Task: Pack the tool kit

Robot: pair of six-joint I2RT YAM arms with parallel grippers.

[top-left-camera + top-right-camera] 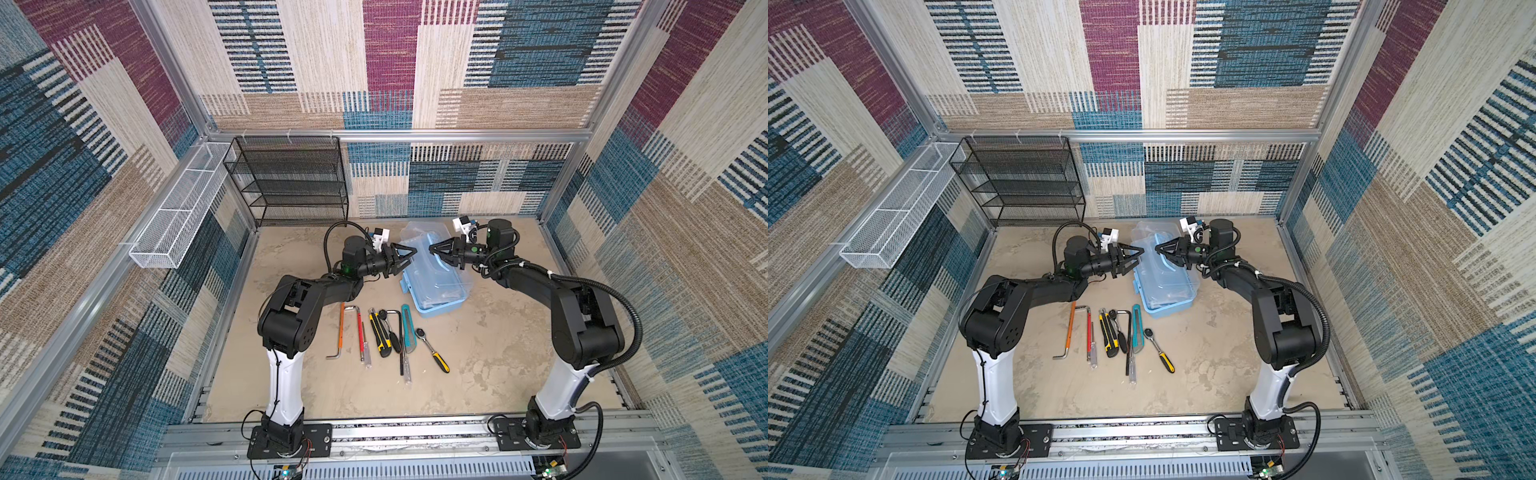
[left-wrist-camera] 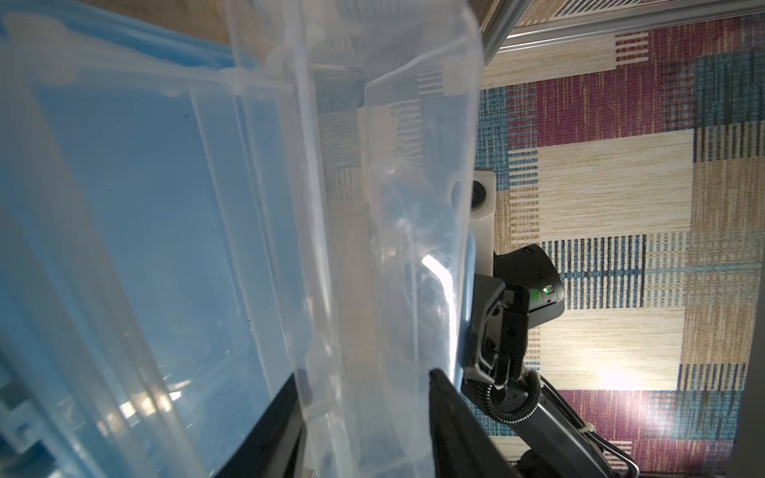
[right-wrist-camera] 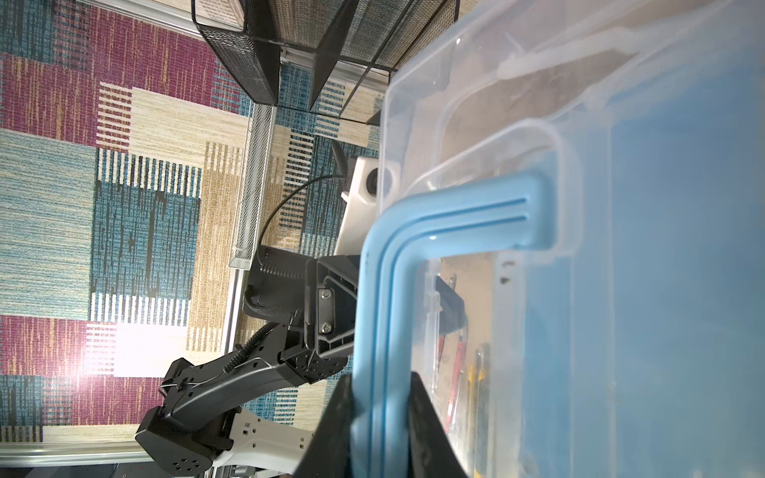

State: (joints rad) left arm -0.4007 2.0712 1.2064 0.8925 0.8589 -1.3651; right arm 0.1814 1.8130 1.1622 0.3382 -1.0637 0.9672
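Right fingers (image 3: pixel 430 434) on handle (image 3: pixel 385 298), left fingers (image 2: pixel 455 430) astride lid (image 2: pixel 372 248)

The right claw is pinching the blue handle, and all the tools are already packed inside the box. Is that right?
Not quite. The right gripper does pinch the blue handle, but the tools are not packed: both top views show them lying in a row on the table, in front of the light-blue case.
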